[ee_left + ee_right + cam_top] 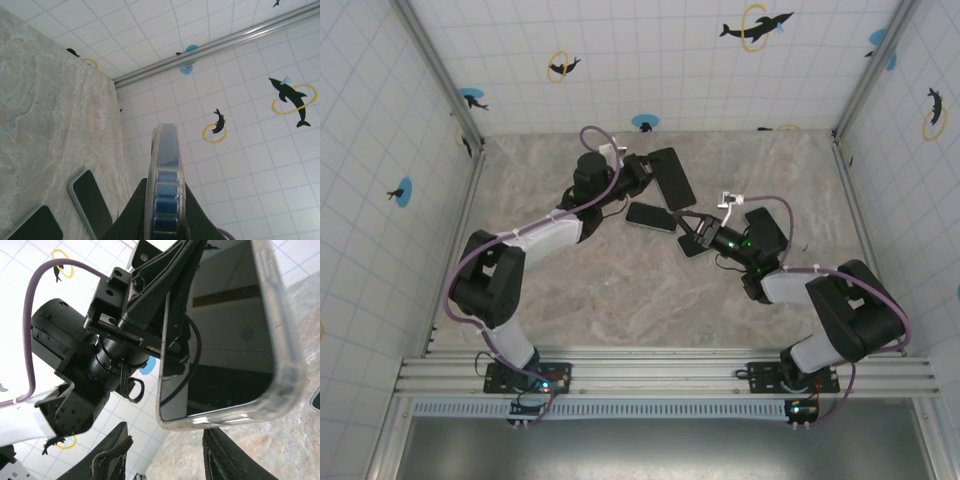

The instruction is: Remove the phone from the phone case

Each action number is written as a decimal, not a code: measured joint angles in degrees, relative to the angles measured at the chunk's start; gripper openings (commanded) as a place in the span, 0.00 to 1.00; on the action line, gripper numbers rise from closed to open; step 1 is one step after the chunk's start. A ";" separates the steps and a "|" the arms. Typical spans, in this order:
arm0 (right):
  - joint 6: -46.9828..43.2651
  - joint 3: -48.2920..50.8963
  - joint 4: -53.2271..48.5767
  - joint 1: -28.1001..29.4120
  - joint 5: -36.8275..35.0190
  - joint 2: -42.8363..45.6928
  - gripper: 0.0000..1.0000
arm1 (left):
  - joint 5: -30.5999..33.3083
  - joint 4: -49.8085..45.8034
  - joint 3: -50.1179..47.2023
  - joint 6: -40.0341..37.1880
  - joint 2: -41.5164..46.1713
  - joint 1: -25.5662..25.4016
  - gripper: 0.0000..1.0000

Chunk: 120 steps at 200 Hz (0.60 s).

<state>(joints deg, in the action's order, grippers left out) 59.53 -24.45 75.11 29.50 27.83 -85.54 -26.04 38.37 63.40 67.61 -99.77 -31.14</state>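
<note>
phone (672,178) inside clear case (280,375), raised above table (620,290) | left gripper (648,172) clamped on case edges | right gripper (165,440) fingers apart, empty, near case | three other phones (90,200) flat on table
</note>
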 measured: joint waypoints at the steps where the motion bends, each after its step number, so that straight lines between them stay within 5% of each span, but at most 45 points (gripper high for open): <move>1: 0.00 0.00 0.04 0.07 -0.09 0.00 0.41 | 0.09 0.04 -0.02 0.02 0.00 -0.02 0.06; 120: 2.21 -0.87 7.13 3.17 -8.63 -3.72 0.23 | 5.66 5.40 -1.88 2.80 1.44 -2.21 0.03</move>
<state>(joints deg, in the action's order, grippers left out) 61.73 -25.32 82.24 32.67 19.20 -89.25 -20.38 43.77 61.52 70.41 -98.32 -33.34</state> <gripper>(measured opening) 0.239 0.128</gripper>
